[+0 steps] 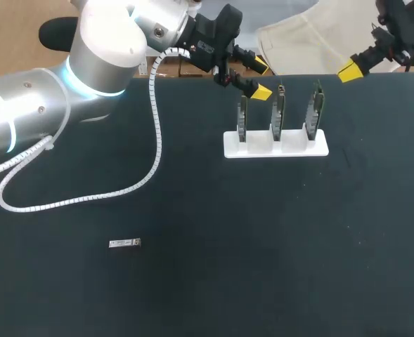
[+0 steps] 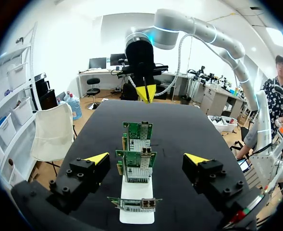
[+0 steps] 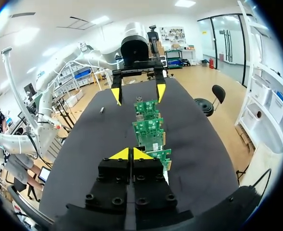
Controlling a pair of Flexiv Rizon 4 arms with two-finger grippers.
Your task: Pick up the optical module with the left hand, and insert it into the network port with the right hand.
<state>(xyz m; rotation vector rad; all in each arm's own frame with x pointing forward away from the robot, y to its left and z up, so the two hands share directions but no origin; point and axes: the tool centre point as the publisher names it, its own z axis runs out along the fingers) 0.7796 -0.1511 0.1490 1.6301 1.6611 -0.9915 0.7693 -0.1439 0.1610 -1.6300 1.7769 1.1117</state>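
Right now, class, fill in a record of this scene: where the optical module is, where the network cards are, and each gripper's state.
optical module: lying flat on the table, away from both grippers
network cards: three, upright in a white stand
left gripper: open, empty, at one end of the card row
right gripper: shut, empty, beyond the row's other end
progress: module not yet picked up

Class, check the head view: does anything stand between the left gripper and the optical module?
Nothing visible does. The left gripper, fingers open, is by the network cards; the optical module lies alone on the table. Only the arm's own white cable loops close beside that path.
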